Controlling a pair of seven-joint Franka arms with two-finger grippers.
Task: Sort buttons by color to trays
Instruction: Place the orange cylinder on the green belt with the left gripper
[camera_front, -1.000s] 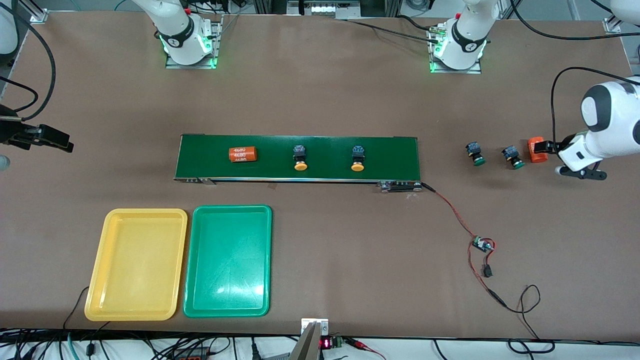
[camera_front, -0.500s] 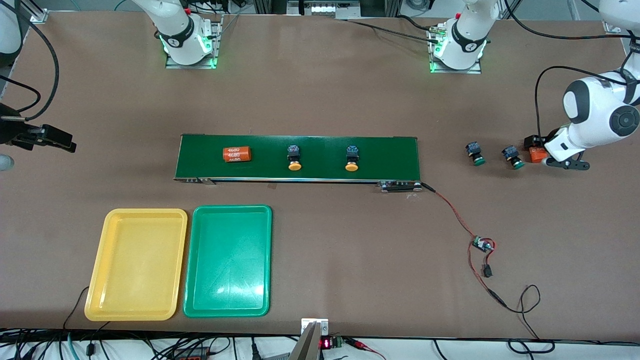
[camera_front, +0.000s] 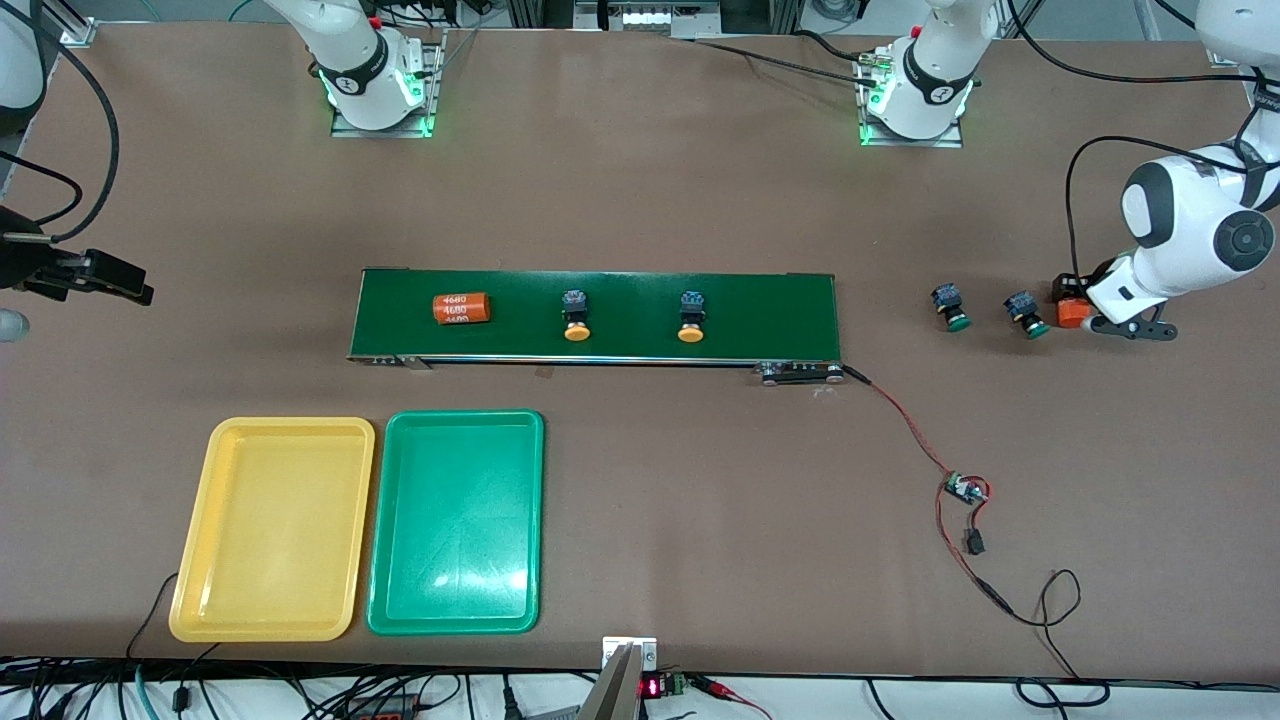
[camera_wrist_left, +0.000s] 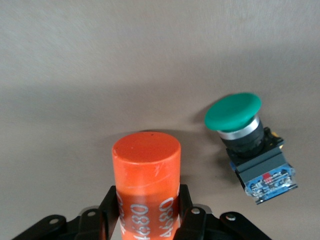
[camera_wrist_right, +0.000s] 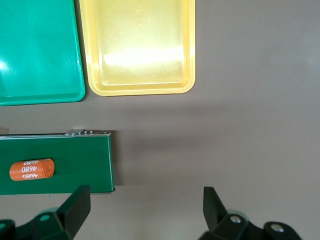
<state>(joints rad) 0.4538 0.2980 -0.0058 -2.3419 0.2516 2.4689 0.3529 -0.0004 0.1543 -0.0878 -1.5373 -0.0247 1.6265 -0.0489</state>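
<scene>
Counter (camera_front: 640, 180): carries everything.
Belt (camera_front: 780, 300): mid-counter, ferrying two yellow-capped buttons (camera_front: 576, 314) and a numbered cylinder.
Trays (camera_front: 270, 528): yellow and green, empty, near the front edge, right arm's end.
Right end effector (camera_wrist_right: 145, 207): spread wide, waiting.
Left end effector (camera_wrist_left: 146, 210): clamped on the orange cylinder (camera_wrist_left: 145, 172) at the left arm's end, likely clearing it.
Green buttons (camera_front: 1026, 313): just beside it, off the belt.

You have a long green belt (camera_front: 600, 315) mid-table carrying one numbered orange cylinder (camera_front: 461, 308) near its right-arm end, a second orange cylinder (camera_wrist_left: 146, 175) by the table's left-arm edge, and a wired circuit board (camera_front: 966, 489).
</scene>
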